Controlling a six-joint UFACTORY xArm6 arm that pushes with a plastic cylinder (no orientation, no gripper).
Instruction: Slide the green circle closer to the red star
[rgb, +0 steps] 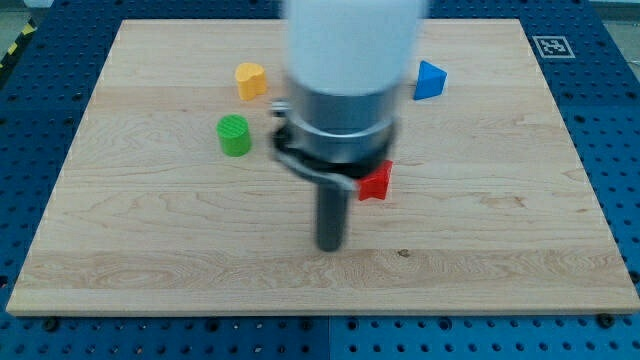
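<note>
The green circle (235, 135) is a short green cylinder on the wooden board, left of centre. The red star (376, 181) lies right of centre, partly hidden behind my arm's body. My tip (329, 246) rests on the board below and left of the red star, well to the right of and below the green circle. It touches neither block.
A yellow block (251, 79) lies above the green circle near the view's top. A blue block (429, 80) lies at the upper right. The wooden board (130, 260) sits on a blue perforated table. My arm's body (345, 90) hides the board's upper middle.
</note>
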